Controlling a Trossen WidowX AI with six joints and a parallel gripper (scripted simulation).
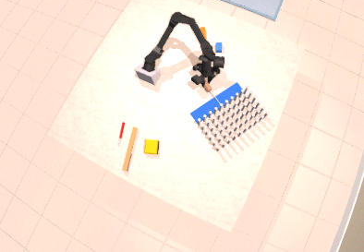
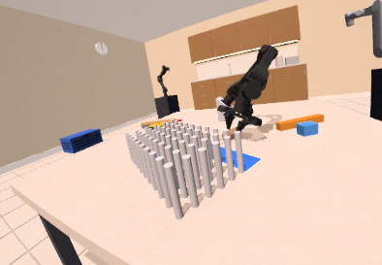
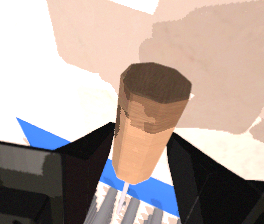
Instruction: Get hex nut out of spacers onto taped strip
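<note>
My gripper is shut on the wooden handle of a thin-shafted tool. The handle tilts down towards the spacers. The thin metal shaft runs over the blue taped strip to the front row of the spacer field. The shaft's tip is hidden or too small to make out. The grey spacers stand upright in rows beyond the strip. The hex nut cannot be made out in any view.
An orange bar and a blue block lie behind the gripper. A yellow block, a long wooden bar and a thin red item lie on the far side of the table from them.
</note>
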